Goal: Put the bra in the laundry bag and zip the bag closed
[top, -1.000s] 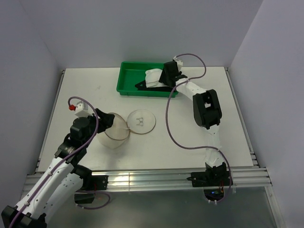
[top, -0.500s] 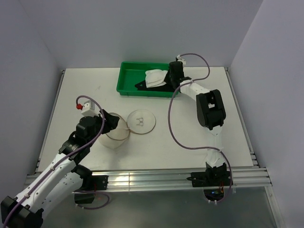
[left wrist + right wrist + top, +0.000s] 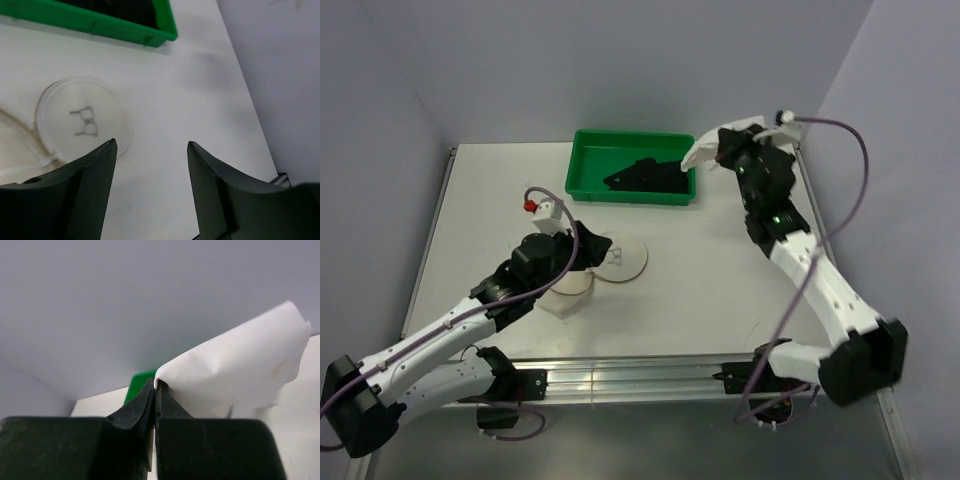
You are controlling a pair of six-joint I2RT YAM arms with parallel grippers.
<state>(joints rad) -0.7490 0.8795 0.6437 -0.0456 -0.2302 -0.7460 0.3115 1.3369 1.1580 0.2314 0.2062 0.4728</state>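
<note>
The black bra (image 3: 645,176) lies in the green tray (image 3: 576,165) at the back of the surface (image 3: 720,270). The right jaws are pressed together on a white sheet (image 3: 240,370), up in the air near the tray. The left jaws are spread wide above the laundry bag (image 3: 567,290), and its round top (image 3: 82,120) lies flat beside it.

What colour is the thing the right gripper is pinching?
White; the sheet shows best in the right wrist view.
</note>
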